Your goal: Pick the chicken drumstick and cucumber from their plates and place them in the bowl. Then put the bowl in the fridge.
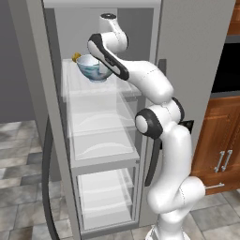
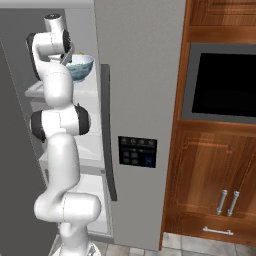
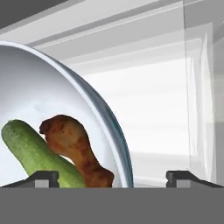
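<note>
- The fridge [image 1: 187,42] stands with one door swung wide, and its pale see-through shelves are stacked one above another inside.
- The bowl [image 1: 94,67] sits on the top shelf [image 1: 75,89], upright, blue-grey outside and white within. In the right base view the bowl [image 2: 81,67] shows just past the arm's upper joint, at about four o'clock from it.
- Inside the bowl [image 3: 43,105] lie both foods. The cucumber [image 3: 35,155] rests at about eight o'clock in the hand view, slanting down toward the bottom edge.
- The chicken drumstick [image 3: 74,148] lies against the cucumber's right side, touching it, with its thick knobbly end up and its narrow end pointing toward five o'clock.
- The fingers [image 3: 113,178] stand spread wide apart, gripping nothing. One tip [image 3: 46,178] is low over the bowl's inside, and the other tip is out past the rim at the right, so the bowl's edge runs between them.
- The white arm [image 1: 164,140] reaches up from the floor into the top of the fridge, and its hand is bent down over the bowl.
- A small yellowish ball [image 1: 75,57] sits on the same shelf just behind the bowl, at about ten o'clock from it.
- To the right of the fridge is a black-fronted wall oven [image 2: 225,82] set in wood cabinets [image 2: 210,190].
</note>
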You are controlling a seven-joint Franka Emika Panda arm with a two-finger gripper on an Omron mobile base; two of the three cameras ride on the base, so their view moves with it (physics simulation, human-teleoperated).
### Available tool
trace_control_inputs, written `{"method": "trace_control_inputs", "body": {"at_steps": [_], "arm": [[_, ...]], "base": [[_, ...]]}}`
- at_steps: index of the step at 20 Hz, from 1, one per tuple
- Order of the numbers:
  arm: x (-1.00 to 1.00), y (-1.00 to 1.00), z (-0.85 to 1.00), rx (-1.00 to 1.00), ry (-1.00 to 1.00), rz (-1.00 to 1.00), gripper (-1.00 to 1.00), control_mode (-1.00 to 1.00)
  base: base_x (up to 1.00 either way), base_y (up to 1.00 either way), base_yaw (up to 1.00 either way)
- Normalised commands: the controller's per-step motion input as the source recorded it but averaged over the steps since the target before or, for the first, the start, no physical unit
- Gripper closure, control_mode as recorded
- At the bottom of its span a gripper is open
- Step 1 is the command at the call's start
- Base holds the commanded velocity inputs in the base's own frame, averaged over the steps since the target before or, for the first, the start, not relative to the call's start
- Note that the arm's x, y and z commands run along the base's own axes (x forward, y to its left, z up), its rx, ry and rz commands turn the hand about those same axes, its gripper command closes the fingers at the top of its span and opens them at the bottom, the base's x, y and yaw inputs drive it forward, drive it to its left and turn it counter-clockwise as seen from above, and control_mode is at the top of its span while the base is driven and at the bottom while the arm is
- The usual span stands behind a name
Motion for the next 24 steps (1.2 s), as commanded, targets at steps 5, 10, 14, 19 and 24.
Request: {"method": "trace_control_inputs", "body": {"at_steps": [5, 10, 14, 19, 24], "arm": [[-0.25, -0.01, -0.01, 0.00, -0.02, 0.00, -1.00, -1.00], [-0.38, 0.00, -0.31, -0.03, -0.01, 0.00, -1.00, -1.00], [-0.46, 0.00, -0.40, -0.06, -0.10, 0.02, -1.00, -1.00], [-0.51, -0.01, -0.56, -0.11, -0.27, 0.03, -1.00, -1.00], [-0.59, -0.13, -0.34, -0.02, -0.25, 0.06, -1.00, -1.00]], "base": [[0.00, 0.00, 0.00], [0.00, 0.00, 0.00], [0.00, 0.00, 0.00], [0.00, 0.00, 0.00], [0.00, 0.00, 0.00]]}}
